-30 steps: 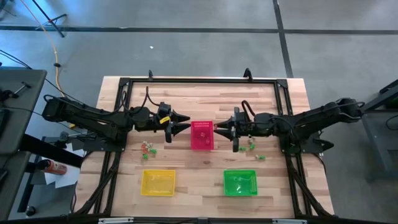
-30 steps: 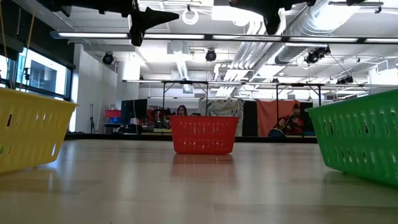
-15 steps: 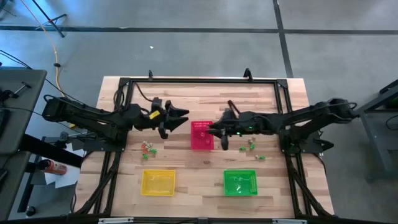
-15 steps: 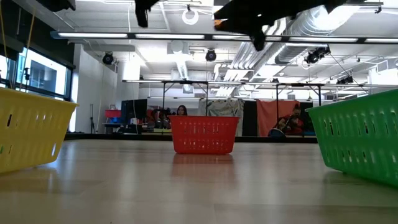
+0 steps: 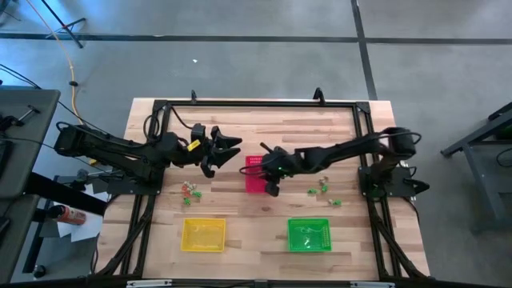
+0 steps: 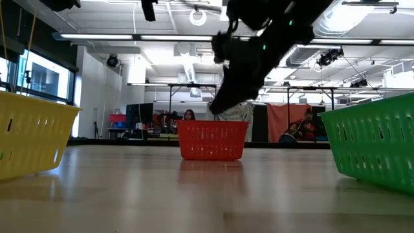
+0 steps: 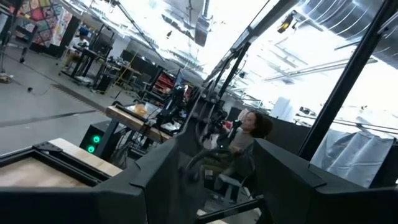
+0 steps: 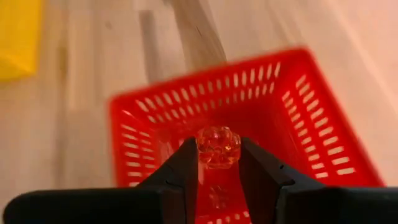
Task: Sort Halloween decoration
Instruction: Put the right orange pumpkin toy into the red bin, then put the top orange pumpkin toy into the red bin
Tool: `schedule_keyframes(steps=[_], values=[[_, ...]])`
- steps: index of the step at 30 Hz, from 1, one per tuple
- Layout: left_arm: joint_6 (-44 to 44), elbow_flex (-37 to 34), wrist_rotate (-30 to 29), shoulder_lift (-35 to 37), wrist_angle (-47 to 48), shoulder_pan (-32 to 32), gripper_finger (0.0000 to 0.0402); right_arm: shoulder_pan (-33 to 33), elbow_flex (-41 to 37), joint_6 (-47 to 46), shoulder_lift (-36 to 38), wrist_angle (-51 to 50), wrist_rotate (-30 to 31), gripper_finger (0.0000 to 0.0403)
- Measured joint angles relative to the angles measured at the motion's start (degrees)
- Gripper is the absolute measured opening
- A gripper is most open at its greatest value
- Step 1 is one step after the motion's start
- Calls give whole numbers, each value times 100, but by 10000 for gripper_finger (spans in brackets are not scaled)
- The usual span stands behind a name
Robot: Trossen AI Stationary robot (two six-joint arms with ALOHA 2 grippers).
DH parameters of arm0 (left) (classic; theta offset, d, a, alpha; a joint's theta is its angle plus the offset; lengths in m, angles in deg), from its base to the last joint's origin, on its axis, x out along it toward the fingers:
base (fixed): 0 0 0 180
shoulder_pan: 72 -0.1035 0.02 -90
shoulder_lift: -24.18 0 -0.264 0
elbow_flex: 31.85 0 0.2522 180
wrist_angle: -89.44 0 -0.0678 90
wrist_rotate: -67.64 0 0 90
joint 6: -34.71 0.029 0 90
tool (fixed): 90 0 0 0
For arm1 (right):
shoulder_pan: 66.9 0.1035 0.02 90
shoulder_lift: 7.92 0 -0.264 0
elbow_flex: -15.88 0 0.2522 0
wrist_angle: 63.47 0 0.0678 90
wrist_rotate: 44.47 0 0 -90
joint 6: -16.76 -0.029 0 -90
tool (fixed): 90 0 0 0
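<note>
- Right jaws (image 8: pixel 219 163) closed on a small translucent orange-red plastic trinket (image 8: pixel 217 147), pinched between the two dark fingers (image 8: pixel 184 167).
- Directly below and beyond these jaws: the pink-red mesh plastic basket (image 8: pixel 311 118), open top facing them; the held trinket sits over the basket's inside.
- High view: right jaws (image 5: pixel 269 165) hover over the pink-red basket (image 5: pixel 253 182), right arm stretched across the light wooden slat desk (image 5: pixel 264 124).
- Low view: right jaws (image 6: pixel 223 97) hang tilted down just above the basket rim (image 6: pixel 212 124), not touching.
- Left jaws (image 5: pixel 230 148) held up in the air, on the far side of the pink-red basket from the right arm, fingers spread open, holding nothing.
- Left wrist view: left fingers (image 7: pixel 155 180) apart, pointing out into the room; a seated person (image 7: pixel 245 134) shows between them, far off.
- Loose trinkets on the desk: a small green and orange-red cluster (image 5: pixel 190 190) below the left jaws; a green and pale whitish cluster (image 5: pixel 323 189) well apart from the right jaws, under the right arm.
- Yellow mesh basket (image 5: pixel 203 234) and green mesh basket (image 5: pixel 309 234) sit at the desk's near edge, well apart from both jaws.
</note>
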Motion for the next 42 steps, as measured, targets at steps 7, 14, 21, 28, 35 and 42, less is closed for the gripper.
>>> schedule_keyframes(steps=[7,14,21,28,35,42], values=[[0,0,0,0,22,-4,197,-67,0,0,-517,74,1,87],[0,0,0,0,25,-4,197,-67,0,0,-563,103,-131,87],[0,0,0,0,25,-4,197,-67,15,-4,-563,117,-160,103],[14,0,0,0,25,-4,197,-67,15,-144,-562,115,-176,192],[293,-2,-2,0,22,-4,197,-74,15,-150,-316,0,-495,244],[301,-4,-2,0,21,-4,197,-286,15,-3,876,-429,-491,248]])
